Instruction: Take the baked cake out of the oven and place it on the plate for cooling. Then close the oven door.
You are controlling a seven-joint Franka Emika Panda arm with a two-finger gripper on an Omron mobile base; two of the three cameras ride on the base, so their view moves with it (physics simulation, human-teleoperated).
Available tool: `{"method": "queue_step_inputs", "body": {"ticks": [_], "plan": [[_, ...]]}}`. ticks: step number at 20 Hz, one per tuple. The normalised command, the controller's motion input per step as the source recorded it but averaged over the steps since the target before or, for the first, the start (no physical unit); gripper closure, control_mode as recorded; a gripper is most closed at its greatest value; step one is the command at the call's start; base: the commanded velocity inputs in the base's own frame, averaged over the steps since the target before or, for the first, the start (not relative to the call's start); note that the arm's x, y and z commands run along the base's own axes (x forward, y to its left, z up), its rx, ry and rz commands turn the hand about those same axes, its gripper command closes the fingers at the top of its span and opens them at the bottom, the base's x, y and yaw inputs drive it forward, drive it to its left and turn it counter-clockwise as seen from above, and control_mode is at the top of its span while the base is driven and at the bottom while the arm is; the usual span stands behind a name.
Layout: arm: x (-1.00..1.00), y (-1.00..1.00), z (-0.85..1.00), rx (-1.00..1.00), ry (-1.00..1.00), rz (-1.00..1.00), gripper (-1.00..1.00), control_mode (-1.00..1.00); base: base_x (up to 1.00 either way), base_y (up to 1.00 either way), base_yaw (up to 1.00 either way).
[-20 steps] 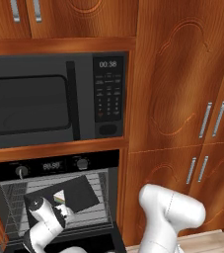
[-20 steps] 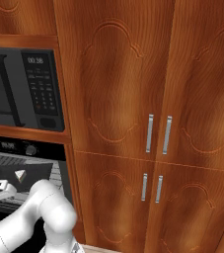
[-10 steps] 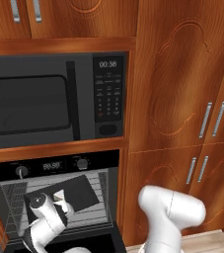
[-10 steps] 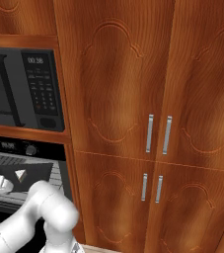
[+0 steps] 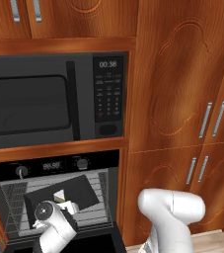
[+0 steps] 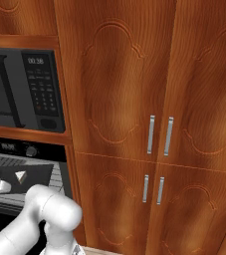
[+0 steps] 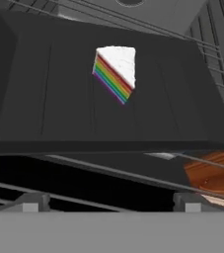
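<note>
Gripper (image 7: 108, 205) is standing wide now after opening up from a much narrower set a second ago, holding nothing. It is sitting low at the oven (image 5: 59, 197) mouth, fingertips (image 7: 30, 202) just short of the near edge of the dark baking tray (image 7: 49, 99). Judgement: it is either readying a grasp or has just let go of the tray; the cake is not yet out.

The cake slice (image 7: 115, 71), white icing over rainbow layers, is lying on the tray toward its far middle, on the wire rack (image 5: 101, 197) inside the oven cavity. It is also showing as a pale wedge in the left base view (image 5: 59, 196).

The oven door (image 5: 91, 244) is hanging open below the arm. Room is tight: rack wires crossing just under the tray's near lip, side rails close on the right, cavity roof above. The microwave (image 5: 54, 104) sits overhead, cabinet doors (image 6: 134, 129) to the right. I cannot tell where the plate is.
</note>
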Motion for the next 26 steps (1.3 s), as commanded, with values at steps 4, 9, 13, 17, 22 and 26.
{"method": "queue_step_inputs", "body": {"ticks": [4, 9, 13, 17, 22, 26], "plan": [[0.17, -0.07, 0.56, 0.01, 0.05, -0.05, -1.00, -1.00, 0.00, 0.00, 0.00], [0.34, -0.07, 0.36, -0.02, 0.17, -0.08, -1.00, -1.00, 0.00, 0.00, 0.00], [0.42, -0.13, 0.05, -0.07, 0.13, -0.04, -1.00, -1.00, 0.00, 0.00, 0.00], [0.14, -0.07, -0.15, -0.05, -0.02, 0.00, -1.00, -1.00, 0.00, 0.00, 0.00], [0.09, 0.00, -0.15, 0.00, -0.11, 0.02, -1.00, -1.00, 0.00, 0.00, 0.00], [0.16, 0.00, -0.19, 0.06, -0.06, 0.04, -1.00, -1.00, 0.00, 0.00, 0.00]]}}
